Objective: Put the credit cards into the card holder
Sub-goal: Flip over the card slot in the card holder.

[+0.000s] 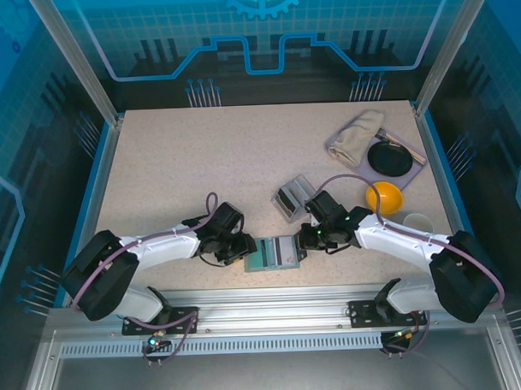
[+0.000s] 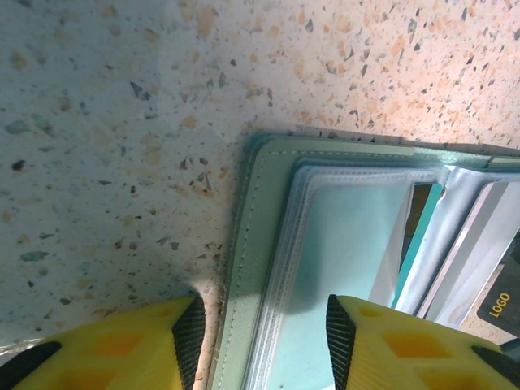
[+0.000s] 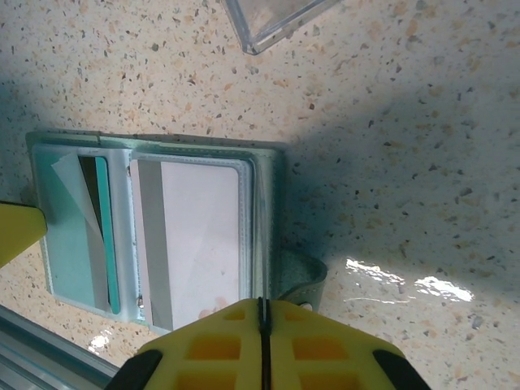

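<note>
The card holder [image 1: 278, 251] lies open near the table's front edge, grey-green outside and teal inside [image 3: 69, 236]. A pale credit card [image 3: 201, 244] sits behind a clear sleeve on its right half. A teal card [image 3: 103, 227] stands in a slot on the left half. My right gripper [image 3: 262, 307] is shut on a dark card, above the holder. My left gripper [image 2: 264, 337] is open and straddles the holder's stitched left edge [image 2: 264, 236], with neither pad touching it. The dark card, marked LOGO [image 2: 500, 302], shows at the far right of the left wrist view.
A small clear plastic box [image 1: 292, 196] lies just behind the holder. An orange bowl [image 1: 385, 195], a white cup [image 1: 415, 219], a black dish [image 1: 390, 159] and a folded cloth [image 1: 357, 132] sit at the right back. The table's metal front rail [image 3: 49, 353] runs close by.
</note>
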Robot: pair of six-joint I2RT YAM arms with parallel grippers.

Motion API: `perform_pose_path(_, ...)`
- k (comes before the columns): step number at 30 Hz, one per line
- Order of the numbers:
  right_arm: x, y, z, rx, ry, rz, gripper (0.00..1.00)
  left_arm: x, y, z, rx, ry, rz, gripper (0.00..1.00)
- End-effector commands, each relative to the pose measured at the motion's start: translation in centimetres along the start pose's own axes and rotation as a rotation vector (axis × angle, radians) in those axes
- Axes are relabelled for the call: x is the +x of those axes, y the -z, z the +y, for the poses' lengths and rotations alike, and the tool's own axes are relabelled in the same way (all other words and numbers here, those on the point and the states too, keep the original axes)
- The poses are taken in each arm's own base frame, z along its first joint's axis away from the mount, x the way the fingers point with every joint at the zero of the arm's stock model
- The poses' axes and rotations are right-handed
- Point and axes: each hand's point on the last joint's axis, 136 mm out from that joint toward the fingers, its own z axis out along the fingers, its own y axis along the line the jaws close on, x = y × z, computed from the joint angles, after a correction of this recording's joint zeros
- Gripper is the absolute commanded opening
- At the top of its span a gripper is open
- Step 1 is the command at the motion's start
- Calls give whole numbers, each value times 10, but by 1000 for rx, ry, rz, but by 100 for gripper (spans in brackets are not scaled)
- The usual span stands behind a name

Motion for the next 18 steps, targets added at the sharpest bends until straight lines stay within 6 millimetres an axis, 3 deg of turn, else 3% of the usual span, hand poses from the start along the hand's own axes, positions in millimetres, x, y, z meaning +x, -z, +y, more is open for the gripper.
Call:
perform_pose_path(1,-2,5,1,-11,-11,1,8,1,-7,2,-18,-6,2,47)
perform_pose_path(7,-1,-3,9,-60,-23,20,8,1,-7,1,-16,-7,5,46)
perform_pose_path(18,3,-8,-6,10,-33,37,8,2,-9,-1,-13,-9,11,45)
